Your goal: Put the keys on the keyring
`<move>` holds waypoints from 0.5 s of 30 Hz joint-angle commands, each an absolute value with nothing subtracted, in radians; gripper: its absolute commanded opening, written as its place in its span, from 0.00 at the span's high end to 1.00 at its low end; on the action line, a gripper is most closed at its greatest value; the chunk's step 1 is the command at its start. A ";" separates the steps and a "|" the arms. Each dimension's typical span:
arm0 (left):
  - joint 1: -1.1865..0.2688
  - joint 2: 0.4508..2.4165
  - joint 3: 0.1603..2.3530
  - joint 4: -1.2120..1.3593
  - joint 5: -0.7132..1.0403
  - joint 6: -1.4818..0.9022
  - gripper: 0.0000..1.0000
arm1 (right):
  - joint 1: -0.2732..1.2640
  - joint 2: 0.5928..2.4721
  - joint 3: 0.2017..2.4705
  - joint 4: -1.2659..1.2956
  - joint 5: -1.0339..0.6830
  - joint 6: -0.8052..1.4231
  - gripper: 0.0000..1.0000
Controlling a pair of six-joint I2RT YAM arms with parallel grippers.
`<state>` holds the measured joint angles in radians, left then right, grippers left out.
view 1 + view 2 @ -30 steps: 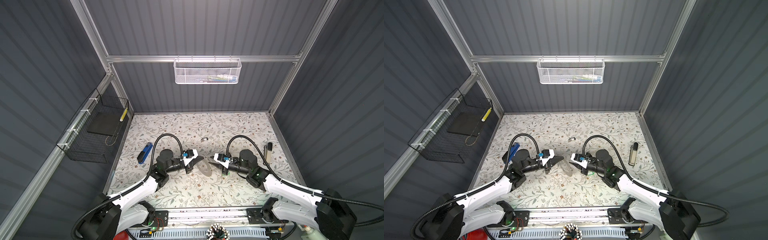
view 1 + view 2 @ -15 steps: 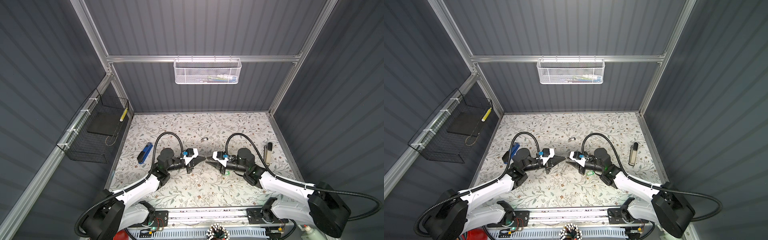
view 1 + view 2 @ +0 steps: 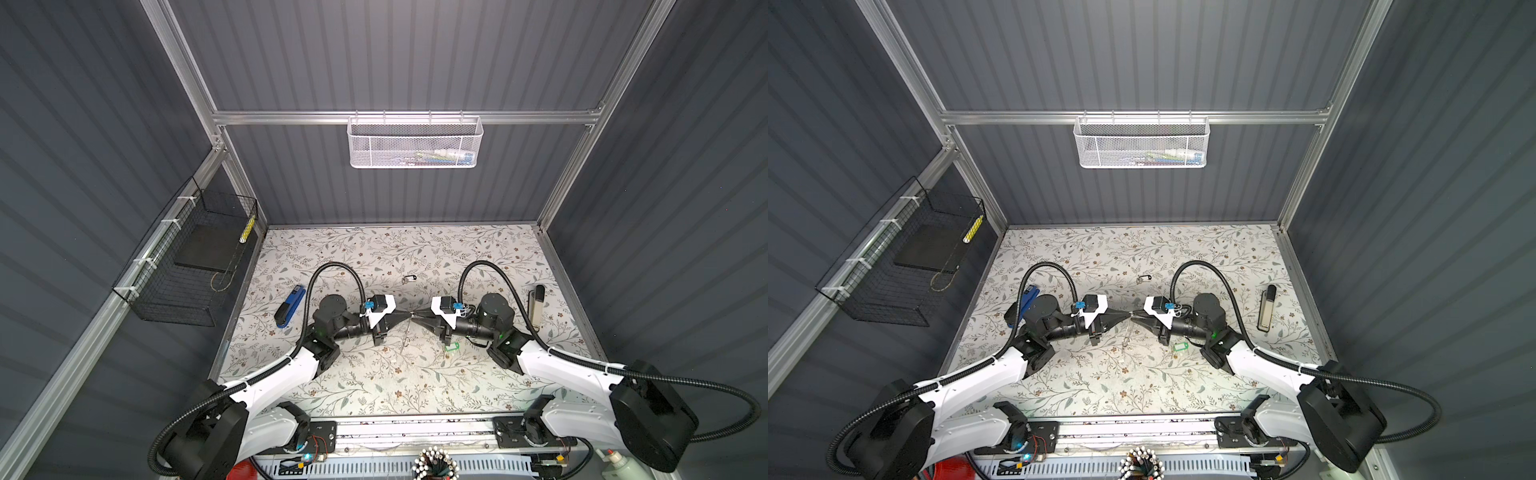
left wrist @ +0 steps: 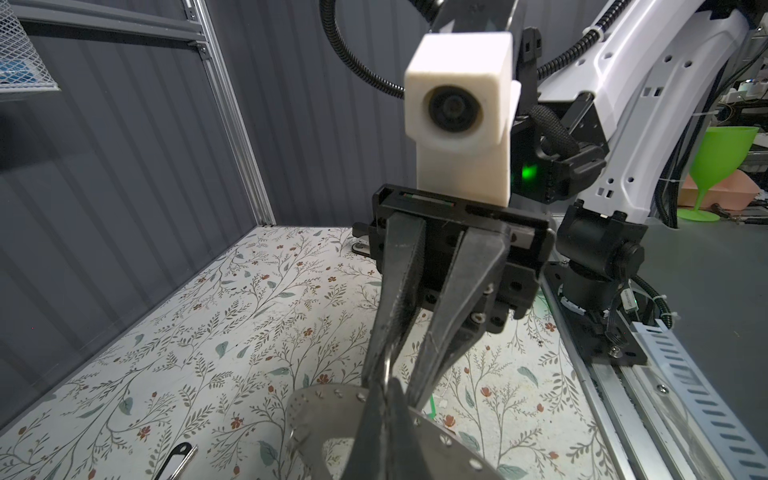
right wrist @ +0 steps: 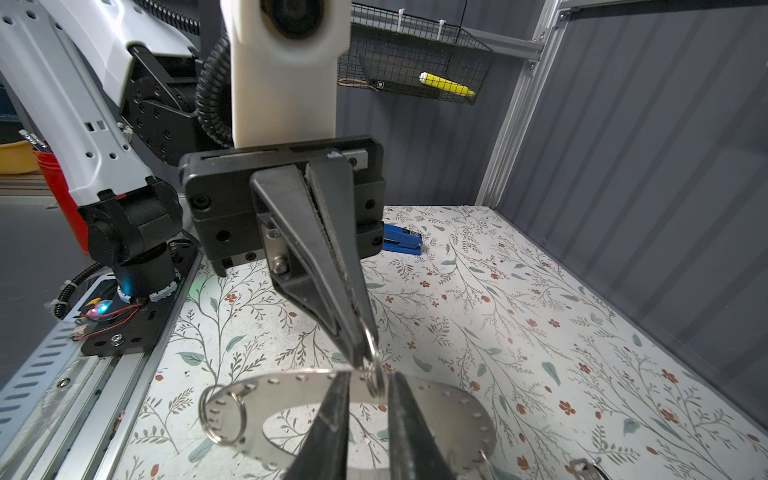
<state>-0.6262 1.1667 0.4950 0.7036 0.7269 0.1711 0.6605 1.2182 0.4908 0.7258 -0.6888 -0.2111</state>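
At ctr | L tool [image 5: 362, 353] clamped on keyring [image 5: 282, 386] | R tool [image 4: 392, 384] part-open, tips at rim

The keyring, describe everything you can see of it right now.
The keyring is a wide, thin, flat ring of grey metal, open in the middle, with small holes around its rim. It hangs in the air above the floral table, between the two claws; its tilt is hard to judge. The left claw is shut on a small split ring through its rim; the right claw straddles the same small ring, jaws apart. Another small split ring hangs through one hole.
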 commanded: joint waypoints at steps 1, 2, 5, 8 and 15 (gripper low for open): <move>-0.627 1.150 0.536 0.711 0.763 0.169 1.00 | 0.660 1.221 0.497 0.765 -0.729 -0.195 0.83; -0.627 1.152 0.538 0.707 0.767 0.169 1.00 | 0.661 1.223 0.498 0.770 -0.732 -0.193 0.84; -0.627 1.157 0.539 0.701 0.776 0.171 1.00 | 0.658 1.223 0.494 0.776 -0.734 -0.192 0.89; -0.627 1.158 0.547 0.676 0.786 0.185 1.00 | 0.658 1.224 0.491 0.780 -0.736 -0.192 0.94; -0.627 1.104 0.621 0.387 0.747 0.385 0.62 | 0.654 1.227 0.492 0.740 -0.729 -0.227 0.99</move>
